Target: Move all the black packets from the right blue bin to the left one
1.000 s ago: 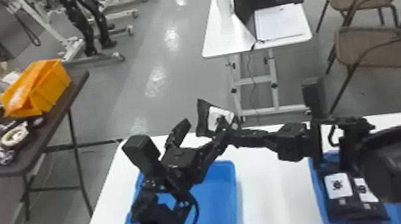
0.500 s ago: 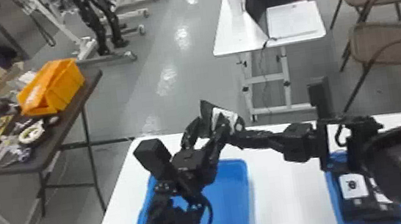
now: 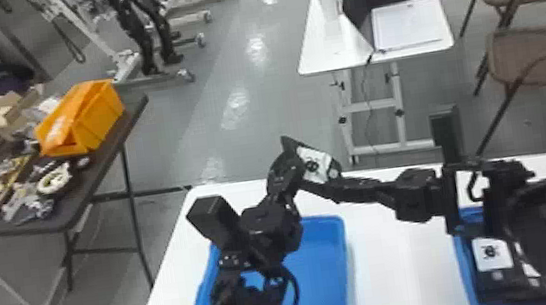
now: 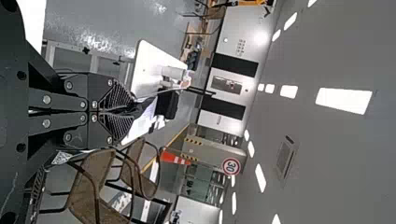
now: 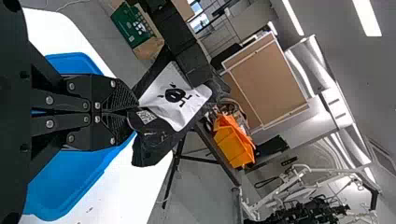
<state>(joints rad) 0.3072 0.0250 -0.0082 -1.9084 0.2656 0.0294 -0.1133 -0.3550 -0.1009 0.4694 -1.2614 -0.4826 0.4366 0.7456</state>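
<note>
Head view: a white surface (image 3: 393,270) carries two blue plastic bins. The left bin (image 3: 344,256) shows bare blue bottom; the right bin (image 3: 464,265) holds black packets (image 3: 505,280) with white labels, partly hidden by the right arm. Beyond the left bin, above the surface, the right end effector (image 3: 326,187) pinches a glossy black packet with a white printed label (image 3: 315,163). The left end effector (image 3: 285,167) is just beside it; whether they touch I cannot tell. Behind stand a white table with a notebook, brown woven chairs, and a dark table bearing an orange plastic bin (image 3: 105,113).

Left wrist view: the left end effector (image 4: 112,112) has its ribbed black fingers pressed together, with no packet between them. Ahead are the white table, the chairs and a red-and-white cone (image 4: 173,157).

Right wrist view: the right end effector (image 5: 133,106) is closed on the packet's edge; the white label, with a black cartoon figure, and a small square code face the camera. A blue bin lies below the fingers on the surface.
</note>
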